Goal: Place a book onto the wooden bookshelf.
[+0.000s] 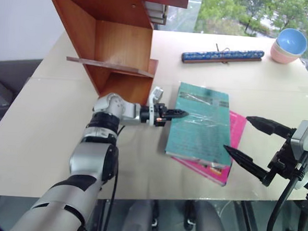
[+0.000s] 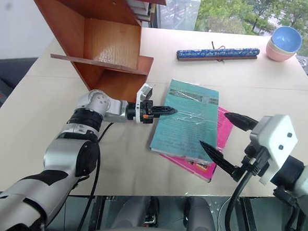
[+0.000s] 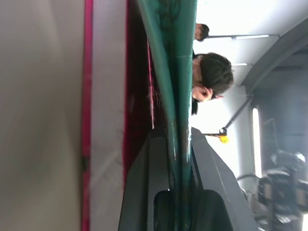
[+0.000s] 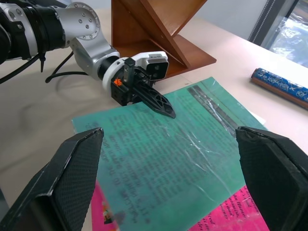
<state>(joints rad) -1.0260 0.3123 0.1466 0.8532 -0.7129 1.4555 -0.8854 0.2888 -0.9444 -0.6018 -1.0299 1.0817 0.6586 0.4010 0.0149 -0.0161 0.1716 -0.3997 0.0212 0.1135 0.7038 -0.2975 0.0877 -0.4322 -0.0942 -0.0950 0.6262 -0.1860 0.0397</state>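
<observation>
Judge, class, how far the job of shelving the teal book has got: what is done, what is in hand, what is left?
Done: the left gripper has shut on the edge of the book, one finger above the cover and one below. In hand: the book lies on the pink book on the table, unlifted; the right gripper is open beside it. Left: lifting it onto the wooden bookshelf.

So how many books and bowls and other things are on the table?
Books: 2, a green book on a pink book
Bowls: 2, a blue bowl stacked in a pink bowl
Bookshelf: 1
Blue roll: 1
Total: 6
</observation>
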